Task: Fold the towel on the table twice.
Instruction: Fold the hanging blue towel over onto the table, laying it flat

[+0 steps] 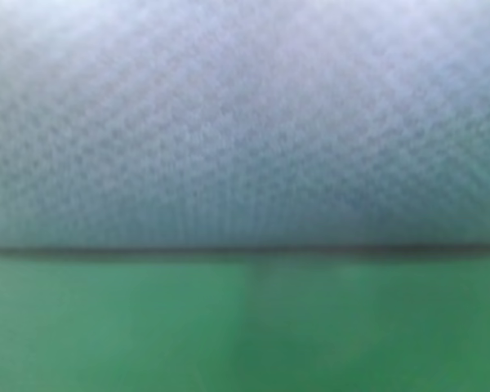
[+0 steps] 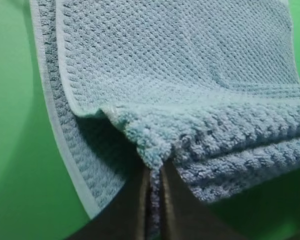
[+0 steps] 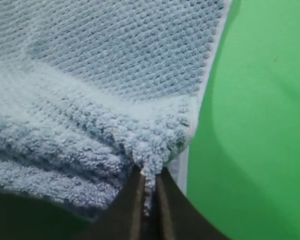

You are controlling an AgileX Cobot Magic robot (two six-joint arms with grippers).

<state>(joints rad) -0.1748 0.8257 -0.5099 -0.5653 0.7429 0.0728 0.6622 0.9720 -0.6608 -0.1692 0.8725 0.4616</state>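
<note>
The blue-grey waffle-weave towel (image 1: pixel 245 122) is lifted close to the exterior high camera and fills the blurred upper part of that view. Its lower edge crosses the view above the green table (image 1: pixel 245 327). In the left wrist view my left gripper (image 2: pixel 154 200) is shut on a bunched corner of the towel (image 2: pixel 180 90), which hangs doubled over the table (image 2: pixel 20 150). In the right wrist view my right gripper (image 3: pixel 148 197) is shut on the other bunched corner of the towel (image 3: pixel 105 70), above the table (image 3: pixel 255 125). Neither gripper shows in the exterior high view.
</note>
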